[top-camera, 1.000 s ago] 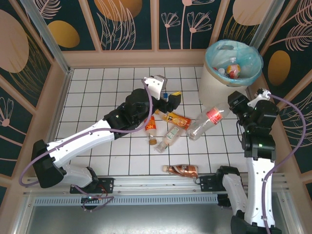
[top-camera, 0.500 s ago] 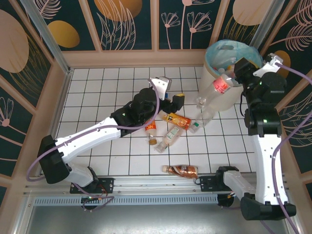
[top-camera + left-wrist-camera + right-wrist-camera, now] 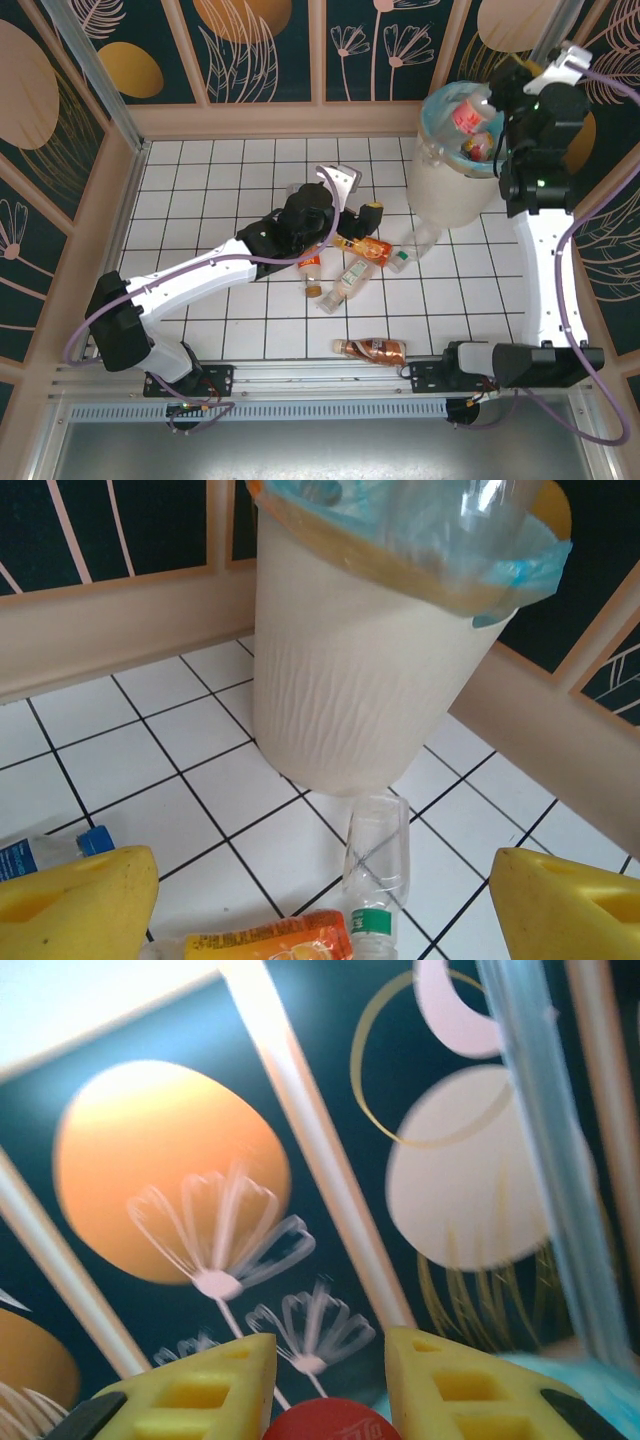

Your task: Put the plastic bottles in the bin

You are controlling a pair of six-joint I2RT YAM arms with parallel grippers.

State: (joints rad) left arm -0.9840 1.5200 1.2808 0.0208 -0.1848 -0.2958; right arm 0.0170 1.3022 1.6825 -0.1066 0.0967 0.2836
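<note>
**Bottle Hangs Over Bin, More Lie on the Tiles**

The right gripper (image 3: 330,1360), pinched tight on the red-capped end of a clear red-labelled bottle (image 3: 460,120), holds it tilted above the rim of the turquoise-lined bin (image 3: 435,190) at the far right corner of the tiled table (image 3: 200,180). Binned bottles (image 3: 478,147) lie inside the liner. Near the table's middle, the left gripper (image 3: 325,865) hovers with fingers spread over an orange-labelled bottle (image 3: 255,942). A green-labelled bottle (image 3: 375,860) lies just beside the bin's base, and a brown-labelled bottle (image 3: 372,349) lies by the near edge.
</note>
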